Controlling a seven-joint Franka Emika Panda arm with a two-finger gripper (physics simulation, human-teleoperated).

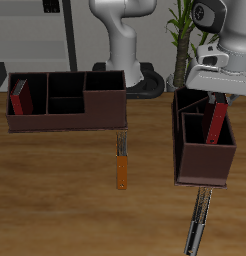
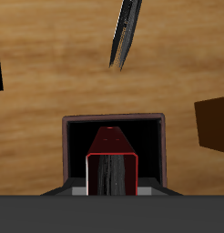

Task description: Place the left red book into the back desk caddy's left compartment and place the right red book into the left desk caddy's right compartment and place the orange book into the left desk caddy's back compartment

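My gripper (image 1: 217, 100) hangs over the left desk caddy (image 1: 181, 150), shut on the top of the right red book (image 1: 217, 125). That book stands slightly tilted, its lower end inside the caddy's large square right compartment, the cell nearest the table's front edge. In the wrist view the red book (image 2: 111, 168) fills the middle of that cell, with the caddy wall (image 2: 114, 116) beyond it. The left red book (image 1: 16, 97) stands in the end cell of the back desk caddy (image 1: 85, 118). The orange book (image 1: 121, 165) stands upright on the table in front of the back caddy.
A thin grey-black striped book (image 1: 198, 226) (image 2: 125, 35) lies on the table in front of the left desk caddy. Part of the orange book shows in the wrist view. The robot's base (image 1: 125, 50) and a plant (image 1: 180, 40) stand behind the caddies.
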